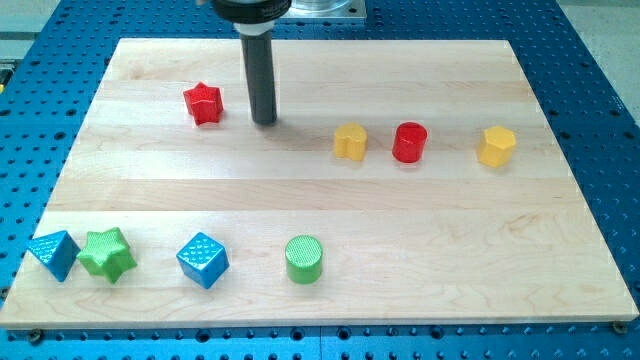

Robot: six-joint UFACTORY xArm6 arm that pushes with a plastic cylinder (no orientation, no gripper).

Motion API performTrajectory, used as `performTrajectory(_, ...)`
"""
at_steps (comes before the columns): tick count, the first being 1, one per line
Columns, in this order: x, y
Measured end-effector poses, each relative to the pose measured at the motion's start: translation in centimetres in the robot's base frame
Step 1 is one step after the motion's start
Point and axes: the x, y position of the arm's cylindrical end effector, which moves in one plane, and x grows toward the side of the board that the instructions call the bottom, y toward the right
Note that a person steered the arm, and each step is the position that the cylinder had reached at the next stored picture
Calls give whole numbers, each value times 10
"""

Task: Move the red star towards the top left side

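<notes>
Resting on the pale wooden board [320,200], my tip [264,122] is the blunt lower end of a straight dark rod; it has no jaws to spread or press together, so it holds nothing and can only shove. It stands just beside the small red star-shaped block [203,103], on the star's right as the view shows it and slightly lower, with a narrow strip of bare wood between them, so I judge they are apart.

That red star lies in the upper left part of the board, already fairly close to the top left corner but with room left to travel up and to the left.

Further right, in a loose row, sit a yellow block [350,142] of unclear shape, a red cylinder [409,142] and a yellow hexagonal block [496,146]. Along the view's bottom are a blue triangular block [53,254], a green star [107,253], a blue cube [203,260] and a green cylinder [304,259].

The star looks light, rigid and likely to slide easily on smooth wood. Its points make it prone to spin if pushed off centre, so contact is best made on its lower right side, in line with its middle, pushing up and left
</notes>
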Motion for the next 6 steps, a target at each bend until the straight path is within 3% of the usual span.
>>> performTrajectory(3, -36, -35)
performTrajectory(4, 9, -18)
performTrajectory(5, 15, -43)
performTrajectory(6, -31, -82)
